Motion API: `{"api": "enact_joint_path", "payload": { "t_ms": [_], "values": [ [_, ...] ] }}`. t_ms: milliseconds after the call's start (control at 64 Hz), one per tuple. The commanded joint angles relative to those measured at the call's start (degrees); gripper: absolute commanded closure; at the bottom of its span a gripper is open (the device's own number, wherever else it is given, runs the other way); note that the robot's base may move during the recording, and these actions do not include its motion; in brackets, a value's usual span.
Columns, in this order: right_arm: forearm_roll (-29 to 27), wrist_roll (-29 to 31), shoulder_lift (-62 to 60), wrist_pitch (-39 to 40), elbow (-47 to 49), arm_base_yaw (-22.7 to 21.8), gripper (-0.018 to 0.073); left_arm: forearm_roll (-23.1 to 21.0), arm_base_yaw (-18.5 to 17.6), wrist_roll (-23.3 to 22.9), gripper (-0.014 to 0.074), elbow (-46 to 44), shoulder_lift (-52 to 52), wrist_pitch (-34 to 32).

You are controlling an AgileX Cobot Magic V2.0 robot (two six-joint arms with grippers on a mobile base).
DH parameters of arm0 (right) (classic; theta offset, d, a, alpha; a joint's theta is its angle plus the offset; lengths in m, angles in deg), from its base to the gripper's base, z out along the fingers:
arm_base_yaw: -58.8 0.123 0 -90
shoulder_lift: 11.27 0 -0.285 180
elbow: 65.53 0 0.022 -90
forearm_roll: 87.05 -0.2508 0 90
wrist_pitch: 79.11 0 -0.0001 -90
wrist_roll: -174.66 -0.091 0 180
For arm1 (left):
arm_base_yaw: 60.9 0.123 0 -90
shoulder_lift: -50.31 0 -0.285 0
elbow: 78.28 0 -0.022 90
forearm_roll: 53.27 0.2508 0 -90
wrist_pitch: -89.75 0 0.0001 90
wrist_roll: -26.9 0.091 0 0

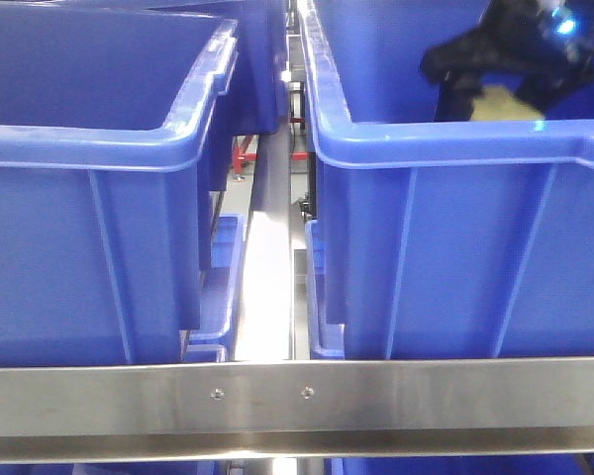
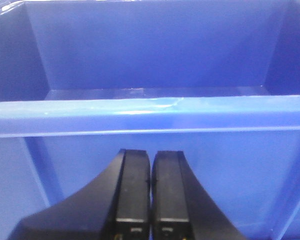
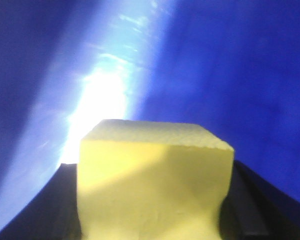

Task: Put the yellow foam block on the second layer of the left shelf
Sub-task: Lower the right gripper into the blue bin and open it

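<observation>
Two blue bins sit on steel shelving; over the right bin [image 1: 455, 198] the right gripper [image 1: 510, 79] clamps the yellow foam block [image 3: 152, 185]. Left gripper [image 2: 150, 200] jaws pressed together, empty.

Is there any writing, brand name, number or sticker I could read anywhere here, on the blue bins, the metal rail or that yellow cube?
None can be read in any view.
Left blue bin: plain plastic, no label.
Right blue bin: plain, no label.
Metal shelf rail: only two small fasteners, no marking.
Yellow foam block, in the right gripper: bare foam.
Left gripper: plain black fingers.
</observation>
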Motion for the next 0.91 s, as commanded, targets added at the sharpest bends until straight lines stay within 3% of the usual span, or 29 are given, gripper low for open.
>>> {"api": "enact_joint_path", "payload": {
  "t_ms": [0, 359, 468, 609, 890],
  "values": [
    [0.82, 0.33, -0.94, 4.92, 2.33, -1.02, 0.0323, -0.18, -0.19, -0.22, 0.0460, 1.48, -0.76, -5.04],
    [2.05, 0.33, 1.67, 5.28, 2.33, -2.07, 0.0314, -0.18, -0.19, -0.22, 0.0460, 1.48, -0.76, -5.04],
    [2.05, 0.33, 1.67, 5.28, 2.33, -2.07, 0.0199, -0.18, -0.19, -0.22, 0.0460, 1.48, -0.76, -5.04],
    [2.05, 0.33, 1.67, 5.40, 2.33, -2.07, -0.0080, -0.18, -0.19, -0.22, 0.0460, 1.48, -0.76, -5.04],
    [2.00, 0.33, -0.23, 5.16, 1.78, -2.07, -0.0064, -0.18, -0.19, -0.22, 0.0460, 1.48, -0.76, -5.04]
  ]
}}
